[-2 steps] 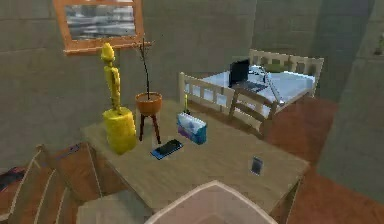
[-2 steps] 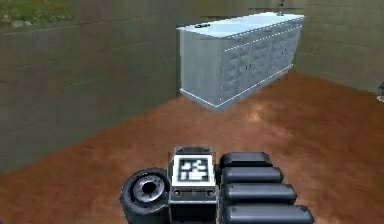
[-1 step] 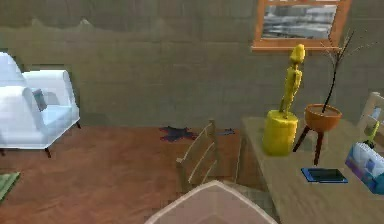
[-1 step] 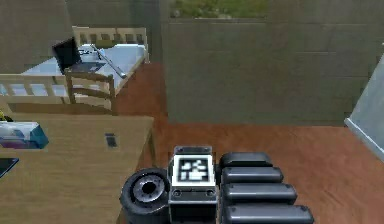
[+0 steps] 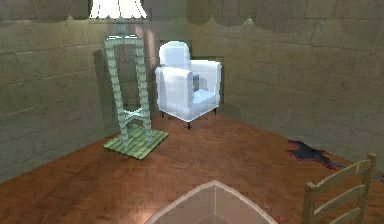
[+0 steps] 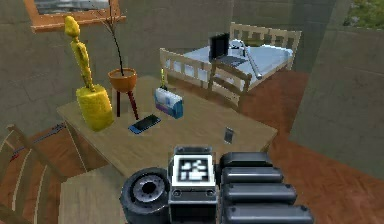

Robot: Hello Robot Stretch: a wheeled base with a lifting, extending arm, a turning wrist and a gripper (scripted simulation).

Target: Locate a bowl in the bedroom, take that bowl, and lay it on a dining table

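White armchair (image 5: 187, 83), green lattice stand (image 5: 130, 100), wooden chair back (image 5: 343, 193), wood floor (image 5: 230, 155)

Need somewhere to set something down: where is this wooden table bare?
Bare wood lies between the dark phone and the small dark item, and along the near edge of the table. Its end toward the arm side view's left is crowded: yellow statue, potted plant and white box stand close together.

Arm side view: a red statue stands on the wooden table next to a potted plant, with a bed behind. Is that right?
Not quite. The statue is yellow, not red, as the arm side view shows. It does stand on the wooden table next to the potted plant, with the bed behind.
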